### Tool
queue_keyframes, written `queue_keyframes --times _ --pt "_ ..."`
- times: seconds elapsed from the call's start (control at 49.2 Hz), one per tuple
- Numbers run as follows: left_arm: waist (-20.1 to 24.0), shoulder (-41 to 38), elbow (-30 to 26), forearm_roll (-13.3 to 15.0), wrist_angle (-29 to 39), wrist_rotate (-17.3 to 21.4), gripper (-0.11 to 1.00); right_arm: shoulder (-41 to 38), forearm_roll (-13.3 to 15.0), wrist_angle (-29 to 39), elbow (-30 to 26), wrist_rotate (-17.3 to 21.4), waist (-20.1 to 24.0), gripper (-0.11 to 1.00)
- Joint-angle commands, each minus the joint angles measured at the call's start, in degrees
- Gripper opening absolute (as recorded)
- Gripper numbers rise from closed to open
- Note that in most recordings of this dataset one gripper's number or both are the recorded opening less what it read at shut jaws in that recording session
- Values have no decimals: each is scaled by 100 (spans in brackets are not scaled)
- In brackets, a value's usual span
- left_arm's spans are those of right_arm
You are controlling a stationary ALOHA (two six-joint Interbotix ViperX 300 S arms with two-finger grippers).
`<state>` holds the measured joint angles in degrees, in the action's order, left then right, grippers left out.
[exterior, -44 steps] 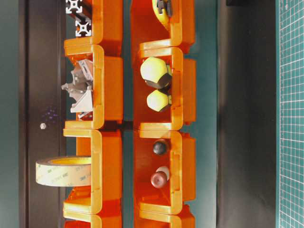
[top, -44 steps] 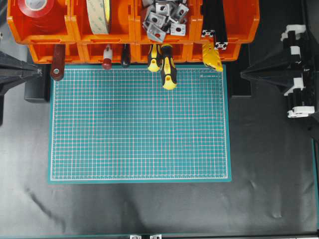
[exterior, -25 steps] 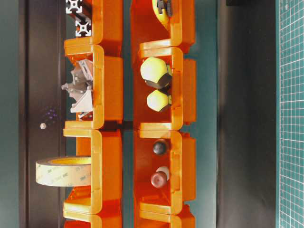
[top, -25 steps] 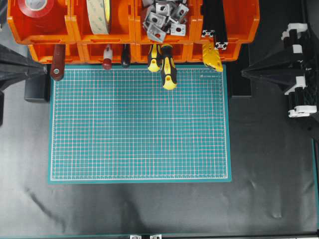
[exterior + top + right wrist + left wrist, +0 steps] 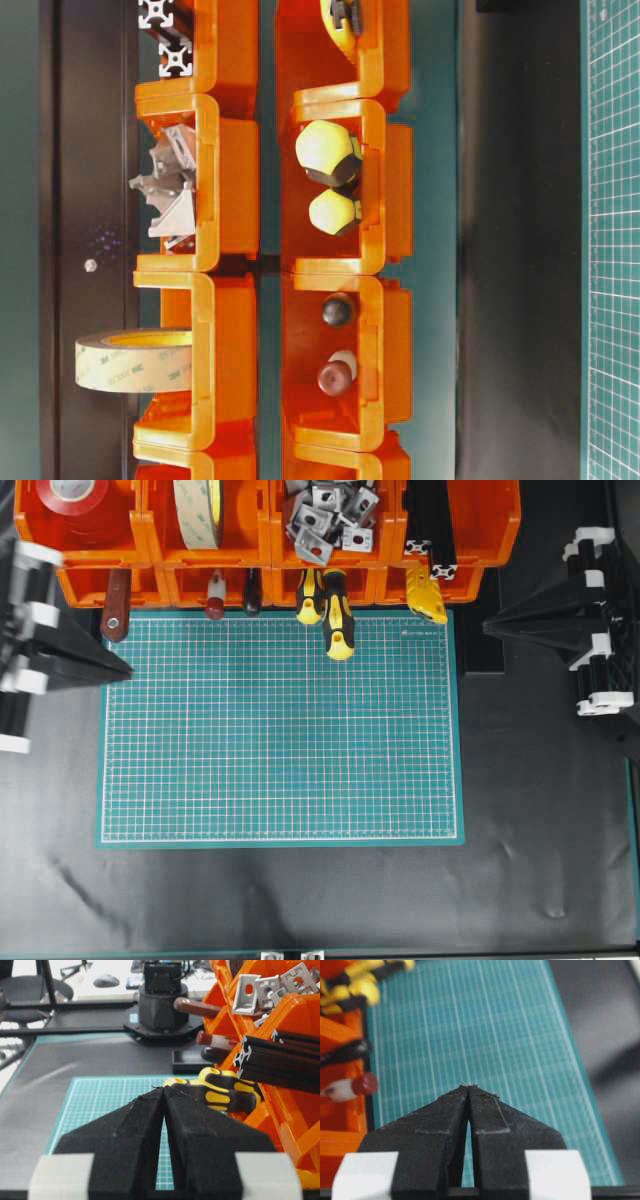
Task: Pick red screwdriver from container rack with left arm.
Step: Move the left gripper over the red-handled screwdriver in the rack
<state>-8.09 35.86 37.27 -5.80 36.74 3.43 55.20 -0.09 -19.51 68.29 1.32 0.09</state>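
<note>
The red screwdriver (image 5: 215,593) is seen resting in the lower row of the container rack (image 5: 262,540), in the second bin from the left in the overhead view, with its red end cap protruding over the bin's front edge just at the border of the green cutting mat (image 5: 280,730). A dark-handled tool (image 5: 251,592) is lodged beside it in the same bin, and two yellow-and-black screwdrivers (image 5: 330,610) are held in the next bin to the right. In the table-level view the screwdriver's rounded red cap (image 5: 334,377) is shown facing outward from its bin.

The left end effector (image 5: 118,668) is positioned at the mat's left edge, below and to the left of the screwdriver and apart from it; its fingers are pressed together with nothing between them, as shown in the left wrist view (image 5: 468,1089). The right end effector (image 5: 492,628) is held off the mat's right side over the dark worktop (image 5: 320,900), its fingers likewise brought together and empty (image 5: 163,1091).
</note>
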Motion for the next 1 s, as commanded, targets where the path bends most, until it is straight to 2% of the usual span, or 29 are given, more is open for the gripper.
queue_keyframes --times 0.0,0.122,0.224,0.325,0.529,0.61,0.651,0.732,0.976 --pt "-185 -404 -378 -255 211 70 0 -53 -18 -158 -149 70 0 0" --pt "-413 -853 -686 -809 264 70 0 -53 -9 -149 -141 114 0 0" --pt "-589 -1213 -932 -1459 439 -18 0 -53 -9 -149 -149 105 0 0" --pt "-800 -1661 -1248 -2215 976 -237 0 -53 -9 -149 -141 105 0 0" --pt "-1345 -2558 -1881 -4271 2320 -1292 0 -44 -9 -149 -123 105 0 0" --pt "-1441 -2795 -1995 -4896 2628 -1854 0 -44 -9 -158 -114 105 0 0" --pt "-1450 -2865 -2021 -5027 2681 -2101 0 -44 -9 -158 -97 105 0 0" --pt "-1441 -2900 -2013 -5045 2672 -2417 0 -44 -9 -158 -79 105 0 0" --pt "-1397 -2953 -1793 -5054 2777 -2461 0 18 -9 -149 18 105 0 0"
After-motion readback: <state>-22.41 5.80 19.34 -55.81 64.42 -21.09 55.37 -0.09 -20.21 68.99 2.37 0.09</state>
